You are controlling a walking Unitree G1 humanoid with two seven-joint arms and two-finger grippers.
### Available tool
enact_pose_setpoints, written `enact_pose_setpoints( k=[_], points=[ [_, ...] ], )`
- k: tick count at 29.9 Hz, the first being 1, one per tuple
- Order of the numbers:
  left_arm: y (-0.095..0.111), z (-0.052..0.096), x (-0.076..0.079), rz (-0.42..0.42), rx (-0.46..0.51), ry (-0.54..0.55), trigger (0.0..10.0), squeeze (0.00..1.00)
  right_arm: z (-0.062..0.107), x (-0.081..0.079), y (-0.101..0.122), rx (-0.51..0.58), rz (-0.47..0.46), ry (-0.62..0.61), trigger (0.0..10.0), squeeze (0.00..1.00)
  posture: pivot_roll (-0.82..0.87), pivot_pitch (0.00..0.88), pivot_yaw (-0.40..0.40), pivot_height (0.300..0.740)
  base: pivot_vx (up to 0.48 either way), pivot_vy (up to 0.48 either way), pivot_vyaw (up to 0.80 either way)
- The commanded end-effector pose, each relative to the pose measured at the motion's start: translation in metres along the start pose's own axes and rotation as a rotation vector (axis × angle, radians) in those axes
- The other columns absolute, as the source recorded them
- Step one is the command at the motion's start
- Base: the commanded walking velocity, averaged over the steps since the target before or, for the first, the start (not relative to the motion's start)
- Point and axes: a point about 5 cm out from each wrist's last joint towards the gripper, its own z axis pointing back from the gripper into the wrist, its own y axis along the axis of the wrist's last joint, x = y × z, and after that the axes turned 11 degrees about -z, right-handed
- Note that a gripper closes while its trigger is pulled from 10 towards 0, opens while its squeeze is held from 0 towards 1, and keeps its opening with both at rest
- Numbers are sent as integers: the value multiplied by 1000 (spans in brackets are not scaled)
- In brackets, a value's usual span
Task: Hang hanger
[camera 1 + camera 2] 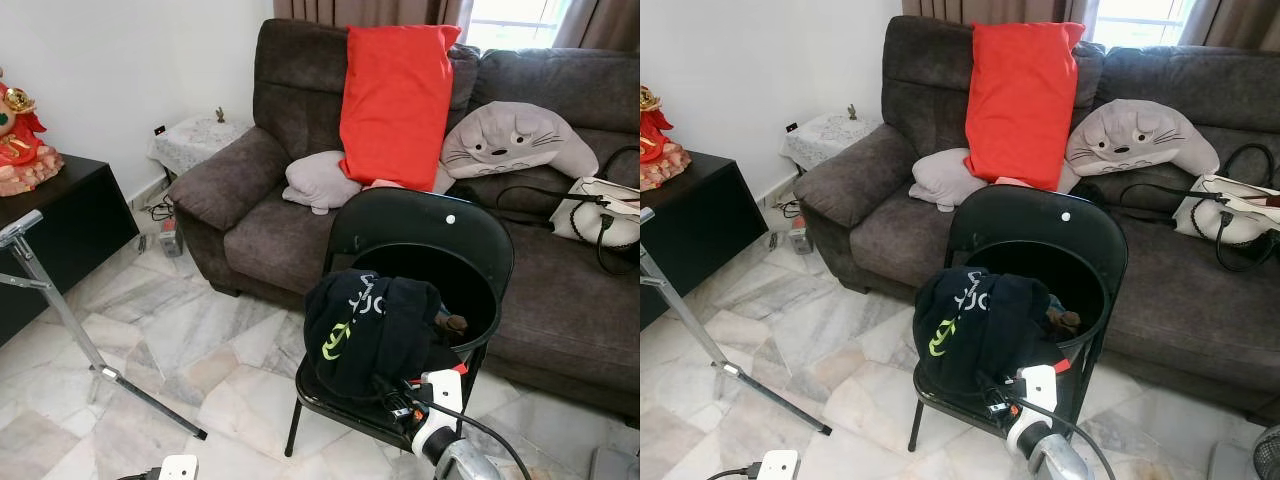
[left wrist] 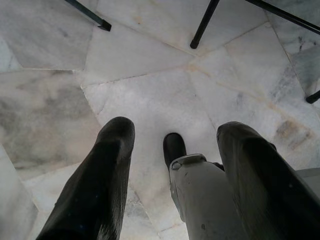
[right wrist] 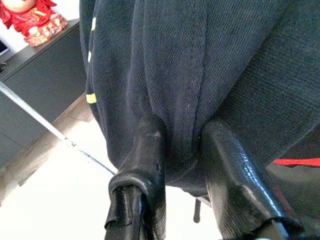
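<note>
pinching a fold of the dark garment (image 1: 368,330) on the black chair (image 1: 440,235), the right gripper (image 3: 182,165) risks fabric slippage. the hanger cannot be discerned. the left gripper (image 2: 175,165), fingers spread, hangs above the floor.

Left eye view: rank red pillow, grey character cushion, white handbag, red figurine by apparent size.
1. red pillow
2. grey character cushion
3. white handbag and red figurine: both cut off by the frame edges, look alike, not ranked.
</note>
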Motion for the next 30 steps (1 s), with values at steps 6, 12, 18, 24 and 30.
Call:
enact_pose_setpoints(
  k=[6, 12, 18, 24, 30],
  points=[
    [-2, 1, -4, -5, -14, 10, 10000, 0, -3, -1, 7, 34, 3, 7, 0, 0, -59, 0, 57, 740, 0, 0, 0],
    [-2, 1, -4, -6, -15, 8, 10000, 0, -3, -1, 10, 57, 2, -2, 0, 0, -59, 0, 57, 740, 0, 0, 0],
    [-2, 1, -3, -9, -16, 9, 10000, 0, 0, 0, 18, 143, 5, -39, 0, 0, -59, 0, 51, 740, 0, 0, 0],
    [-2, 0, -3, -11, -17, 10, 10000, 0, 8, -6, 44, 311, -1, -47, 0, 0, -67, 0, 47, 740, 0, 0, 0],
    [-1, 0, -3, -12, -16, 11, 10000, 0, 17, -19, 70, 409, 34, -29, 0, 0, -72, 0, 47, 740, 0, 0, 0]
  ],
)
